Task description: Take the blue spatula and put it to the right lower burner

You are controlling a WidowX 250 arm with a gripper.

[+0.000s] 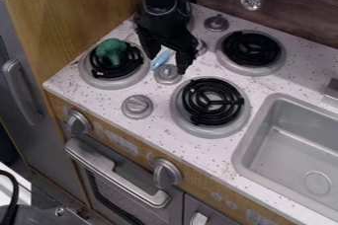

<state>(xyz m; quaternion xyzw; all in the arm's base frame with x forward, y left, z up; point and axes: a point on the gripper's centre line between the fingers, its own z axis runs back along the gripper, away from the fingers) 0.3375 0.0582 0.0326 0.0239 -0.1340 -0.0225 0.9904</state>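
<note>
The hand (167,64) hangs over the tabletop (79,78) released, its two fingers spread well apart; the blue spatula (160,59) shows between them, nearer the finger on the picture's left, just beside the silver knob (167,73); whether either finger touches it, I cannot tell. The step in hand, as I judge it, is the grasp; centre the fingers over the spatula before closing, since it lies off to one side of the gap and a lopsided squeeze could push or twist it; turn the wrist if need be, so the pads meet across its narrow width; go low enough for a firm bite, yet keep the fingertips off the knob, which could stop the descent or get pinched too. A thin, smooth thing like this may swivel once held; lift straight up until it clears the knob, then carry it the short way to the right lower burner (211,101); keep it level there, lower it over the middle of the black coils, and open gently so that it doesn't slide off the raised rings.
</note>
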